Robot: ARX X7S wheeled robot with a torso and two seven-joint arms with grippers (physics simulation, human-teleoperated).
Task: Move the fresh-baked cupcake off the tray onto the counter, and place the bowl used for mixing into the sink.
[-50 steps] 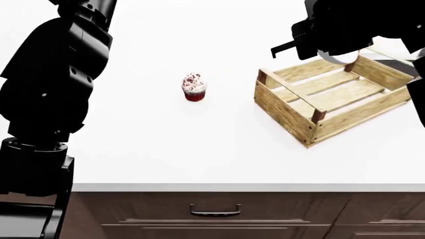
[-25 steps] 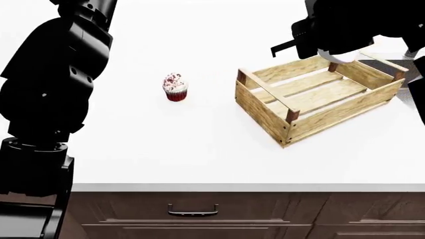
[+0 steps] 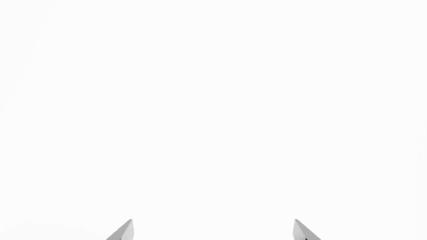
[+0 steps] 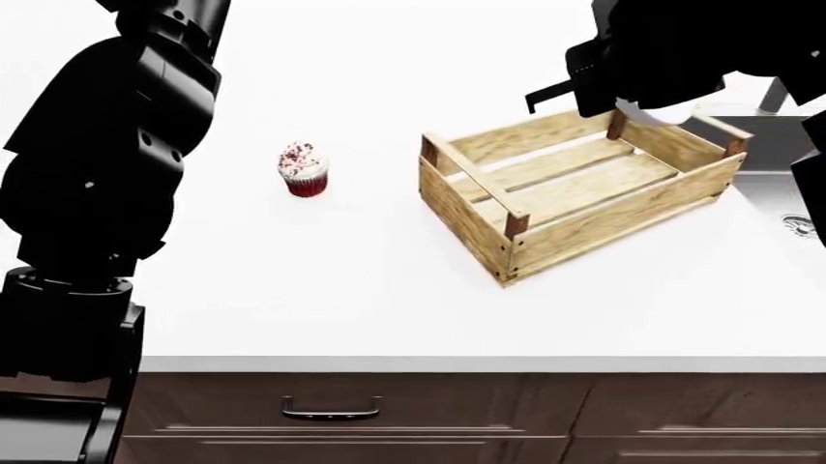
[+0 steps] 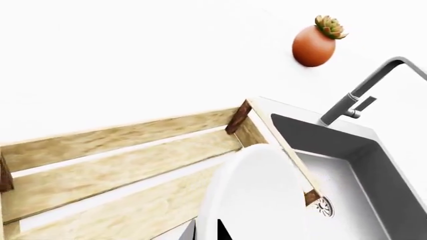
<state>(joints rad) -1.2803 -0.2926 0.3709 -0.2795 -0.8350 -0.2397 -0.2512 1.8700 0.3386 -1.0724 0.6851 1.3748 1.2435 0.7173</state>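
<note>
Right wrist view only: the bowl (image 5: 257,195) seen close up, tilted above the tray's (image 5: 100,137) far end; the sink (image 5: 347,165) with its round drain and tall faucet (image 5: 357,95); an orange-red potted plant (image 5: 315,44) on the counter beyond
Head view only: the cupcake (image 4: 304,169) upright on the counter (image 4: 323,290), outside the tray and well to its left; only a sliver of the bowl shows under the right gripper (image 4: 620,97)
Left wrist view: nothing but white surface and two fingertips (image 3: 123,231)
Right gripper: closed on the bowl's rim, holding it in the air
Left gripper: (image 3: 212,232) jaws spread wide, nothing between them
Bowl versus sink: over the tray's corner, just beside the basin edge, not inside it
Tray: bare slats, angled on the counter, its right end near the sink
Cupcake versus grippers: well apart from the right gripper; how far from the left one I cannot tell
</note>
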